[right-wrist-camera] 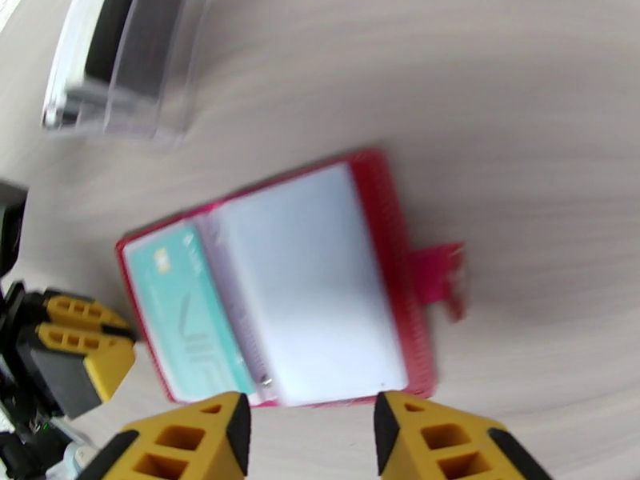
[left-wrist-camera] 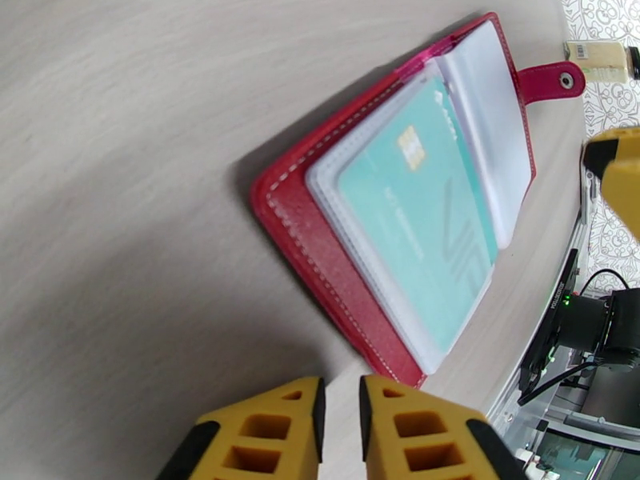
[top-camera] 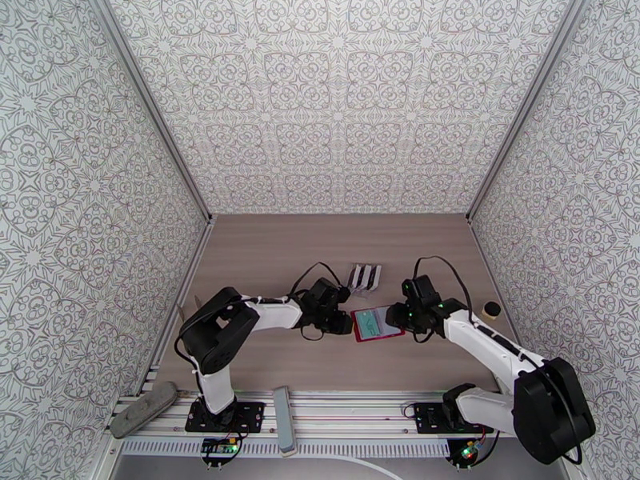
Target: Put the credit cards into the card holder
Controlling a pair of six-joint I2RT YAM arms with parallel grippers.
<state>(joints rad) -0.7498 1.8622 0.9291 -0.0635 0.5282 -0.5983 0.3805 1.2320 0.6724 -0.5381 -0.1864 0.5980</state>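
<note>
Seen from above, the left gripper (top-camera: 342, 312) sits at the 9 o'clock side of the card holder (top-camera: 376, 323), a small red folding wallet lying open and flat on the pale wood table (top-camera: 264, 258), a little toward 4 o'clock from the table's middle. The right gripper (top-camera: 398, 318) is at its 3 o'clock side. A clear stand (top-camera: 364, 278) holding dark cards is at the holder's 11 o'clock, and a small dark-capped cylinder (top-camera: 490, 310) is farther off at 3 o'clock, by the wall. The left wrist camera gives detail the overhead view lacks: the card holder (left-wrist-camera: 320, 258) has white stitching along its red cover and a stack of pale clear pockets, and the top pocket holds a teal card (left-wrist-camera: 416, 226) with a gold chip. A snap tab (left-wrist-camera: 552, 80) sticks out at 1 o'clock. The left gripper (left-wrist-camera: 342, 390) has yellow fingers drawn almost together around nothing, near the holder's corner but apart from it. The right wrist camera, somewhat blurred, shows the card holder (right-wrist-camera: 312, 290) from the other side. A blank pale page covers most of it, and the teal card (right-wrist-camera: 184, 330) peeks out at 9 o'clock. The right gripper (right-wrist-camera: 312, 410) has its fingers spread wide and grasps nothing, at the holder's 6 o'clock edge. The left gripper (right-wrist-camera: 120, 334) shows at 8 o'clock and the clear stand (right-wrist-camera: 120, 66) at 11 o'clock.
</note>
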